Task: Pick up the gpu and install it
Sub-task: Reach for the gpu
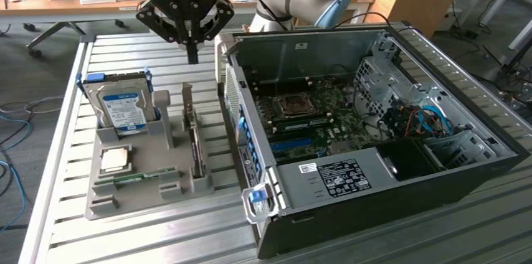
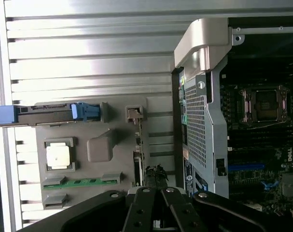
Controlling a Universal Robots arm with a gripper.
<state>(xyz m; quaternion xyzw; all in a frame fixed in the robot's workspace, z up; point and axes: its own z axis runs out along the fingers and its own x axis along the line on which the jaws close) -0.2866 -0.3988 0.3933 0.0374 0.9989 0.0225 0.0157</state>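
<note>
Hovering over the gray holder tray (image 1: 133, 200) (image 2: 118, 159), the gripper (image 1: 193, 57) (image 2: 156, 173) is pointing straight down with its two fingers pinched together on nothing: clenched, carrying no load. Its tips are hanging above the bracket end of the gpu (image 1: 195, 146) (image 2: 138, 150), apart from it, with a clear gap showing in the exterior view.

The gpu is standing on its long edge in a slot of the tray, on the side nearest the computer case (image 1: 465, 183) (image 2: 204, 121), with its silver bracket rising at the end farther from the exterior camera. It is sitting outside the case, not seated on the motherboard (image 1: 320, 124).

Other parts are sharing the tray. A hard drive (image 1: 123, 107) (image 2: 45, 112) with a blue-white label is leaning upright at the exterior view's left. A processor chip (image 1: 114, 159) (image 2: 58, 157) is lying flat in front of it, and a narrow green RAM stick (image 1: 133, 177) (image 2: 81, 182) is resting just in front of that.

The case is lying open on its side on the slatted metal table (image 1: 149, 239) (image 2: 88, 58) – just beside the tray, at the exterior view's right – exposing the board and its empty processor socket (image 1: 293, 104) (image 2: 263, 102).
</note>
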